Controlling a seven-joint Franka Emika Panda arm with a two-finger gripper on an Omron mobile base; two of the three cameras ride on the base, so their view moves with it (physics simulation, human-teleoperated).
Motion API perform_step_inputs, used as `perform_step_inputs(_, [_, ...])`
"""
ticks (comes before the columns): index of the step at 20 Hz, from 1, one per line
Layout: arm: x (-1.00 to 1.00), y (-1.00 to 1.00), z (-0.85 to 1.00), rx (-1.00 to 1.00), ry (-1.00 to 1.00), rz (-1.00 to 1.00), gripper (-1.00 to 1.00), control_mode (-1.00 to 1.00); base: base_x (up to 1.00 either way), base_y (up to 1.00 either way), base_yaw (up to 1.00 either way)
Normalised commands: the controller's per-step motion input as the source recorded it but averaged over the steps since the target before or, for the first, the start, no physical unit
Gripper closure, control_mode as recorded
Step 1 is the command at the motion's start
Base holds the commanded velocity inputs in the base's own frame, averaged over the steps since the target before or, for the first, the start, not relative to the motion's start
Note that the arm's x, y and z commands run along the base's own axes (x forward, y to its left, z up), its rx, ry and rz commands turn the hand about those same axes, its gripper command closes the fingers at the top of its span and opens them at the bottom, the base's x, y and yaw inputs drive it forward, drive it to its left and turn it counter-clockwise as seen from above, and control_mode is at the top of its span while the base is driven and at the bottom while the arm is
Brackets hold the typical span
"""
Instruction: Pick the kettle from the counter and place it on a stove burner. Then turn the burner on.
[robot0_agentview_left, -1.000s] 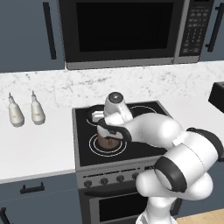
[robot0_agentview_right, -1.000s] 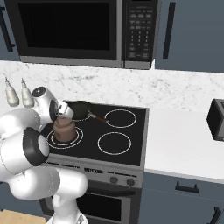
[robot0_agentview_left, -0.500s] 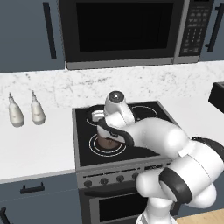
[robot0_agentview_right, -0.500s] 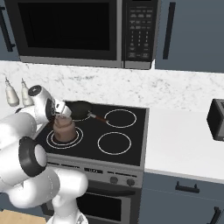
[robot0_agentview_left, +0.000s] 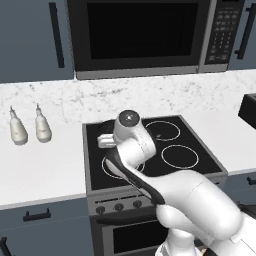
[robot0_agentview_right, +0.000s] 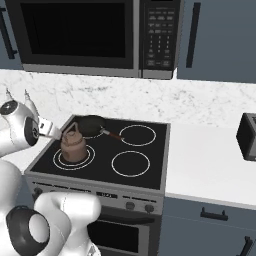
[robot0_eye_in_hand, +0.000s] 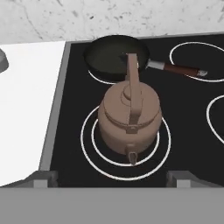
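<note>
The brown kettle (robot0_eye_in_hand: 129, 118) stands upright on the front-left stove burner (robot0_eye_in_hand: 87, 151), inside its two white rings, spout towards the hand camera. In the right base view the kettle (robot0_agentview_right: 73, 145) rests on that burner (robot0_agentview_right: 91, 159) too. My gripper (robot0_eye_in_hand: 111, 178) hovers above and in front of the kettle, open, its fingertips (robot0_eye_in_hand: 43, 177) wide apart and touching nothing. From the right base view the gripper (robot0_agentview_right: 50, 130) hangs up and to the left of the kettle. In the left base view my arm covers the kettle; the gripper (robot0_agentview_left: 105, 141) sits over the burner (robot0_agentview_left: 107, 169). White marble counter (robot0_agentview_left: 45, 165) flanks the cooktop.
A black frying pan (robot0_eye_in_hand: 114, 57) with a red-brown handle lies on the back-left burner, just behind the kettle. Two white bottles (robot0_agentview_left: 18, 131) stand on the left counter. A toaster (robot0_agentview_right: 247, 136) sits at the right. Stove knobs (robot0_agentview_right: 130, 205) line the front panel. A microwave (robot0_agentview_left: 140, 35) hangs overhead.
The gripper has opened and let go of the kettle, then drawn up and back from it. The kettle stays on the front-left burner.
</note>
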Motion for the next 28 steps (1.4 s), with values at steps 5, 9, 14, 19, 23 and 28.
perform_step_inputs(5, [-0.4,0.5,-0.04,-0.01,0.0,0.0,-1.0,-1.0,0.0,0.0,0.0])
perform_step_inputs(9, [-0.38,0.3,-0.19,0.0,0.0,0.0,-1.0,-1.0,0.0,0.0,0.0])
perform_step_inputs(14, [-0.3,0.2,-0.22,0.0,0.0,0.0,-1.0,-1.0,0.0,0.0,0.0])
perform_step_inputs(19, [-0.26,0.14,-0.43,0.0,0.0,0.0,-1.0,-1.0,0.0,0.0,0.0])
perform_step_inputs(23, [-0.11,0.09,-0.71,0.0,-0.1,0.0,-1.0,-1.0,0.0,0.0,0.0])
perform_step_inputs(28, [-0.01,0.04,-0.69,0.0,-0.19,0.0,-1.0,-1.0,0.0,0.0,0.0])
